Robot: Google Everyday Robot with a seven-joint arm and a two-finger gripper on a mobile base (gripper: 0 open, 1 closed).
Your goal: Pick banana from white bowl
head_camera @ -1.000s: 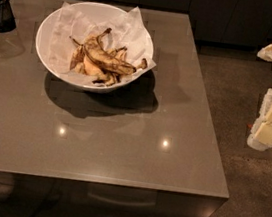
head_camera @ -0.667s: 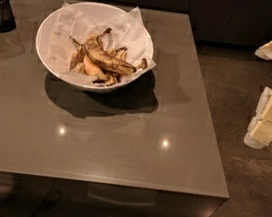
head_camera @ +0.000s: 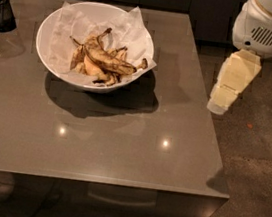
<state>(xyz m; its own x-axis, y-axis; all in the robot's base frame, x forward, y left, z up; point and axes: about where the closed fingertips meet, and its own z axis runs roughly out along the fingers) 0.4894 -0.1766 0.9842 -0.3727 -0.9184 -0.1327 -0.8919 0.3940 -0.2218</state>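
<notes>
One cam view: banana [head_camera: 105, 60] lies in white bowl [head_camera: 43, 42], at 11 o'clock on worktop [head_camera: 95, 145]. Claw [head_camera: 218, 104] hangs past the 3 o'clock edge; can't tell if it's apart or together. Banana's at claw's 9 o'clock, long side approx 10 to 4.

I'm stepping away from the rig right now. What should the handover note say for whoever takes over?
Gripper: off the table's right edge, over the floor, well apart from the bowl, with no banana in it.
Banana: browned, lying on crumpled white paper inside the white bowl.
The white bowl stands on the far left part of the table, with a dark cup at the far left corner.
Done: nothing yet; the banana is not grasped.
Left: bring the gripper over the bowl, grasp the banana and lift it out.
</notes>
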